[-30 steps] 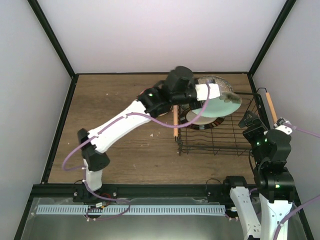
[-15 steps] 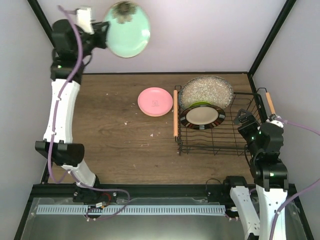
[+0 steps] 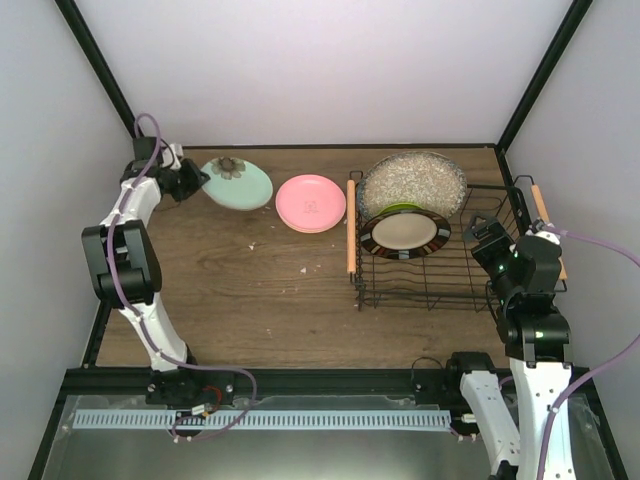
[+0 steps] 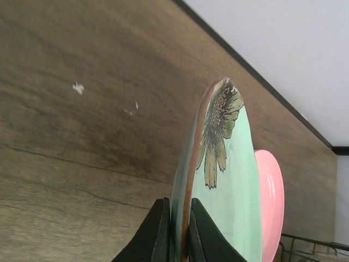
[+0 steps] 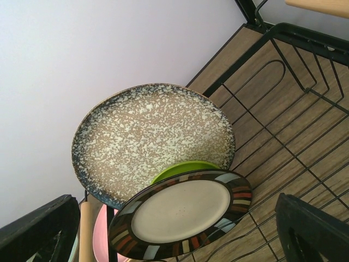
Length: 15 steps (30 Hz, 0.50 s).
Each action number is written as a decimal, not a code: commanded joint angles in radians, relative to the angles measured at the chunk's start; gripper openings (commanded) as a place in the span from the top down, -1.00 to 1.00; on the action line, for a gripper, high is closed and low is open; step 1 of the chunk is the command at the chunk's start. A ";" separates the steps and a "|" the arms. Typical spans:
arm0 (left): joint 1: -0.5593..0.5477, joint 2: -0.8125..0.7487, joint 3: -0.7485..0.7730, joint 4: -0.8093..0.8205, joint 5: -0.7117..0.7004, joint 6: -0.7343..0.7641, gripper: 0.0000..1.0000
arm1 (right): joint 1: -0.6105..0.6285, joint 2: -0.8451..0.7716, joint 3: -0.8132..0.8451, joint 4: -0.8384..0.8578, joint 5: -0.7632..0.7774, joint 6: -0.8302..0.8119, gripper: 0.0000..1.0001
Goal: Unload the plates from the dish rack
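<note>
Firmly closed, the left gripper [image 4: 177,232] has its two dark fingers [image 4: 155,234] pinched on the brown rim of the mint plate with the flower [image 4: 223,180], one finger on each face. From the top view this plate [image 3: 238,185] juts out of the left gripper [image 3: 190,180] toward the dish rack [image 3: 400,300], tilted, with its flower at the far edge. Whether its lower edge touches the wooden table [image 3: 250,300] cannot be told. It hangs well to the left of the rack, and the pink plate [image 3: 311,203] lies flat on the table between them, just beside the rack's left wooden handle [image 3: 351,240].

Inside the rack, at its far end, the large speckled grey plate [image 3: 412,183] leans upright. The lime green plate [image 3: 400,209] shows as a sliver in front of it, and the cream plate with the dark brown rim [image 3: 405,233] lies tilted nearest.

At the rack's right side the right gripper [image 3: 487,240] hangs with its jaws spread wide, gripping nothing.
</note>
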<state>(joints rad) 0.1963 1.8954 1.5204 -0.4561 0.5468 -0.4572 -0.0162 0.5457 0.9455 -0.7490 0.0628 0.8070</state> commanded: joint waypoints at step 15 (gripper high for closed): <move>0.040 0.108 -0.048 0.174 0.022 -0.053 0.92 | 0.010 0.007 0.065 -0.020 0.038 -0.046 -1.00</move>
<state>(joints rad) 0.2352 1.9968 1.4693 -0.3595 0.5381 -0.5102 -0.0162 0.5446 0.9722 -0.7773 0.0841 0.7757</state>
